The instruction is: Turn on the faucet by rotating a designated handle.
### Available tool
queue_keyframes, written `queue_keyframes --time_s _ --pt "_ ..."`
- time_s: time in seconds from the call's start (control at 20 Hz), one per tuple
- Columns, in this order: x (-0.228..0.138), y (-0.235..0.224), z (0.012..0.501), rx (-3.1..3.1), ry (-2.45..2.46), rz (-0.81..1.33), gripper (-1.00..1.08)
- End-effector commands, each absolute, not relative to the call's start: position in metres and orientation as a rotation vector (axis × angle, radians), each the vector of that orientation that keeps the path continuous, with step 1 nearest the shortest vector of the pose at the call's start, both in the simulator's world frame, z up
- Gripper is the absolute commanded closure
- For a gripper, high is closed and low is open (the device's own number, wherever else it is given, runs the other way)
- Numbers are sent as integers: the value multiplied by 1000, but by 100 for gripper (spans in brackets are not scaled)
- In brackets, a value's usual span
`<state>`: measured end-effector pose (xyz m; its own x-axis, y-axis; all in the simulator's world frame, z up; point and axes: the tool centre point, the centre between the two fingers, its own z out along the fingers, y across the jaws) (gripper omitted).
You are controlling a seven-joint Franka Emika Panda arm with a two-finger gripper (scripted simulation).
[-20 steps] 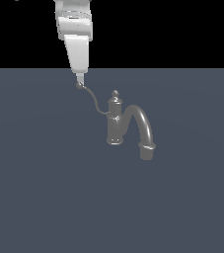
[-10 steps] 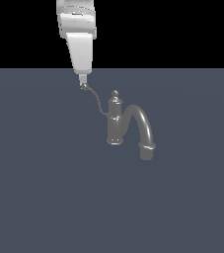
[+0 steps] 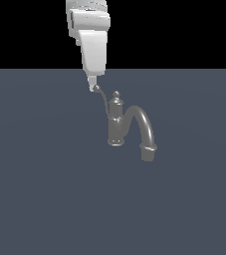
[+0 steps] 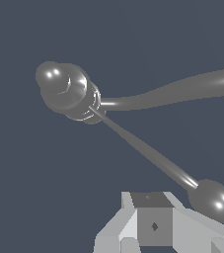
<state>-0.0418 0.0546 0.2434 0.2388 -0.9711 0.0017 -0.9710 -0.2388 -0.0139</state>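
Right now everything hangs on how my pincer (image 3: 93, 89) sits against the ball tip of the handle (image 3: 104, 103). Taking the faucet (image 3: 118, 124) column as my landmark, the handle springs from the column well below the ball finial and runs up and away from it, toward the exterior view's left, on the side opposite the thick arched spout. Its long axis is that slanted line from column to tip. The pincer comes down from above and ends right at that far tip, touching it or just beside it; I cannot tell which. In the wrist view the lever (image 4: 148, 150) runs straight from the column to its ball, and the ball lies just off to one side of the pincer (image 4: 153, 225) body rather than between the fingers.

I cannot tell whether the pincer is clenched or released; nothing sits visibly between its fingers.

I judge the coming move to be a sideways push on the tip, swinging the lever around the column. The faucet itself stands upright on the grey counter (image 3: 45, 199).
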Motion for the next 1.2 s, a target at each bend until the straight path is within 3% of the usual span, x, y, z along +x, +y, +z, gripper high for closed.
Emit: queue_keyframes --time_s 0.0,0.45,0.55,1.15 --pt "-51 38 242 -2459 1950 -7 108" --pt "-76 4 242 -2467 1945 0 108" --pt "-71 16 243 -2477 1924 -9 108" --pt "-59 -50 242 -2471 1937 -4 108"
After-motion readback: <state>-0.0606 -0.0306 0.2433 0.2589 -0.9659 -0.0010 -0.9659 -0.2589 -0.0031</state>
